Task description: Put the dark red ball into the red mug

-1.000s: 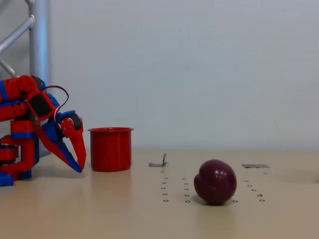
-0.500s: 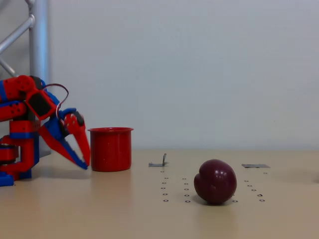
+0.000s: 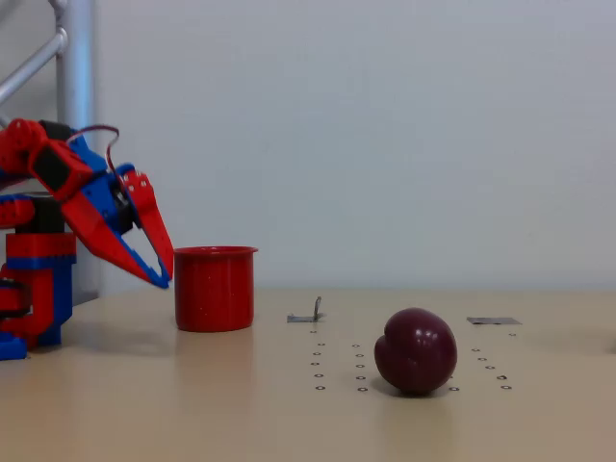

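The dark red ball point(image 3: 416, 350), glossy maroon with a crease on its left side, rests on the table right of centre. The red mug point(image 3: 215, 288) stands upright on the table at the left. My red-and-blue gripper point(image 3: 164, 274) hangs in the air just left of the mug's rim, tips pointing down and to the right. Its two fingers lie close together with nothing between them. The ball is far to the right of the gripper.
The arm's base point(image 3: 34, 298) stands at the left edge beside a metal post point(image 3: 75, 96). A small metal bracket point(image 3: 310, 313) and a flat grey tab point(image 3: 493, 320) lie on the table point(image 3: 241, 414) behind the ball. A plain wall fills the background.
The gripper has risen from near the table top to about the height of the mug's rim, staying left of the mug. Ball and mug have not moved.
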You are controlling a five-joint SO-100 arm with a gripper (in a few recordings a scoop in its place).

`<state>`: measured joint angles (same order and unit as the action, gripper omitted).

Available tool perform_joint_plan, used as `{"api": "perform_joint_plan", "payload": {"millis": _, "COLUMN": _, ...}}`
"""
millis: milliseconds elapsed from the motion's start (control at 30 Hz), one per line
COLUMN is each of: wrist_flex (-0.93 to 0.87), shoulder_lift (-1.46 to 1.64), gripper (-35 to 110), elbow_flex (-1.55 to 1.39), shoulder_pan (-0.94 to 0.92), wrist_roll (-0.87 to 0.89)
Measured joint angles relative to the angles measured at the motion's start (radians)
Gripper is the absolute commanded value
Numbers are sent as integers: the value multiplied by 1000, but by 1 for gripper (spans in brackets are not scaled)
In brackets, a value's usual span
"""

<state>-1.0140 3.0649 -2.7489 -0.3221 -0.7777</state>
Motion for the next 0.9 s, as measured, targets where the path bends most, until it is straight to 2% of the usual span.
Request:
{"api": "perform_joint_plan", "payload": {"millis": 333, "wrist_flex": 213, "shoulder_lift": -330, "gripper": -2, "elbow_flex": 167, "shoulder_pan": -222, "wrist_roll": -345}}
{"api": "perform_joint_plan", "payload": {"millis": 467, "wrist_flex": 222, "shoulder_lift": -502, "gripper": -2, "elbow_flex": 298, "shoulder_pan": -267, "wrist_roll": -657}}
{"api": "perform_joint_plan", "payload": {"millis": 667, "wrist_flex": 190, "shoulder_lift": -778, "gripper": -2, "elbow_flex": 537, "shoulder_pan": -290, "wrist_roll": -707}}
{"api": "perform_joint_plan", "payload": {"millis": 900, "wrist_flex": 186, "shoulder_lift": -1112, "gripper": -2, "elbow_flex": 836, "shoulder_pan": -359, "wrist_roll": -965}}
